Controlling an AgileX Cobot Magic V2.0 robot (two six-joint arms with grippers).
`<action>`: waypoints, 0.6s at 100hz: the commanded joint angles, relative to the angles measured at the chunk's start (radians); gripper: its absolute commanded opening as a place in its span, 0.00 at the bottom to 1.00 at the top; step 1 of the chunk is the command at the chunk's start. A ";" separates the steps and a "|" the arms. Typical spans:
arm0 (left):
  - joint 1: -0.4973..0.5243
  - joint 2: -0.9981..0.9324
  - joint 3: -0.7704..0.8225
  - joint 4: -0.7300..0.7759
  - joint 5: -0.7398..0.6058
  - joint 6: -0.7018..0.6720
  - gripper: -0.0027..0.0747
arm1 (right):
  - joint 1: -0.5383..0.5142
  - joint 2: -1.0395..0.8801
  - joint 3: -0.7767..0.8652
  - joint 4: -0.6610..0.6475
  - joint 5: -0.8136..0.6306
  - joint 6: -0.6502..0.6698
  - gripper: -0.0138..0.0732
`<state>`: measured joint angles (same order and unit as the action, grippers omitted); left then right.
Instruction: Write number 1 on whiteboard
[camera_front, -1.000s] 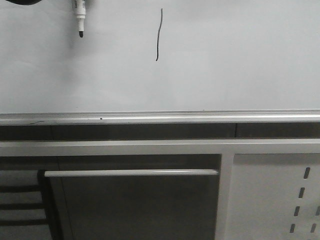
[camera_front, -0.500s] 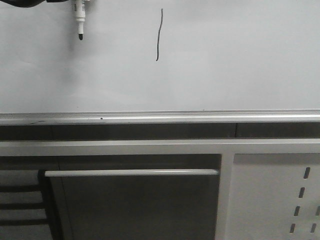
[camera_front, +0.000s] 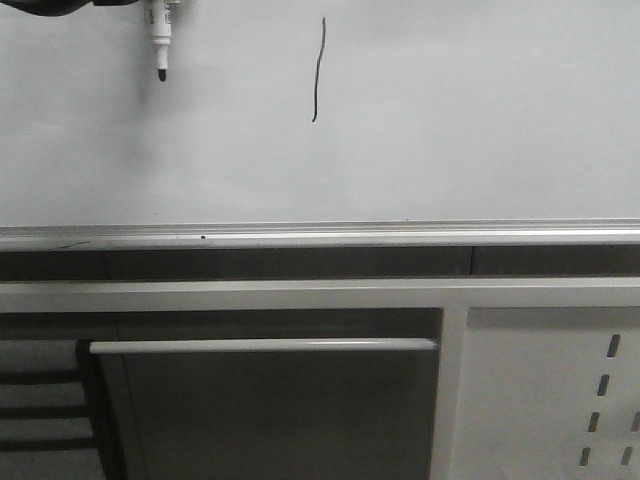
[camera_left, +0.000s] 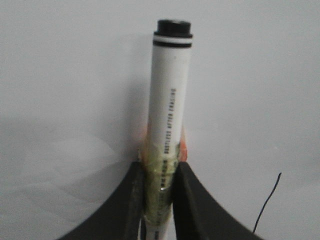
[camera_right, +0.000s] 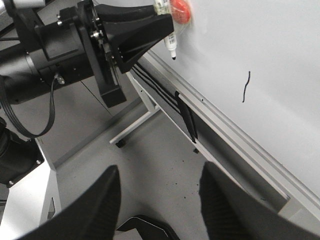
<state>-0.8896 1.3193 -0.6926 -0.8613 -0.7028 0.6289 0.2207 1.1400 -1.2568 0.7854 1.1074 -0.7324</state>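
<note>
The whiteboard (camera_front: 450, 150) fills the upper part of the front view, and the number 1 (camera_front: 318, 70) stands on it as a thin black near-vertical stroke. My left gripper (camera_left: 159, 167) is shut on a white marker (camera_left: 169, 100) wrapped in tape. The marker's black tip (camera_front: 161, 73) points down, well left of the stroke and near the board. The stroke (camera_left: 267, 202) also shows beside the left fingers. From the right wrist I see the left gripper (camera_right: 160, 20), the marker tip (camera_right: 173, 52) and the stroke (camera_right: 246, 86). My right gripper (camera_right: 160, 175) is open over the floor, holding nothing.
A silver aluminium rail (camera_front: 320, 236) runs along the board's lower edge. Below it are a grey frame with a bar (camera_front: 260, 345) and a white perforated panel (camera_front: 550, 400). The right wrist view shows the floor (camera_right: 165, 150) and stand legs (camera_right: 132, 127).
The marker in my left gripper has shifted only very slightly at the top left. The stroke on the board is unchanged.
</note>
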 joint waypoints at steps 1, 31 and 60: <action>0.011 -0.018 -0.033 0.017 -0.066 -0.004 0.12 | -0.005 -0.025 -0.032 0.050 -0.027 -0.003 0.53; 0.011 -0.018 -0.033 0.024 -0.039 -0.004 0.12 | -0.005 -0.025 -0.032 0.050 -0.027 -0.003 0.53; 0.011 -0.018 -0.033 0.024 -0.038 -0.004 0.14 | -0.005 -0.025 -0.032 0.050 -0.027 -0.003 0.53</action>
<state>-0.8873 1.3193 -0.6926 -0.8604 -0.6717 0.6289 0.2207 1.1400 -1.2568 0.7854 1.1074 -0.7324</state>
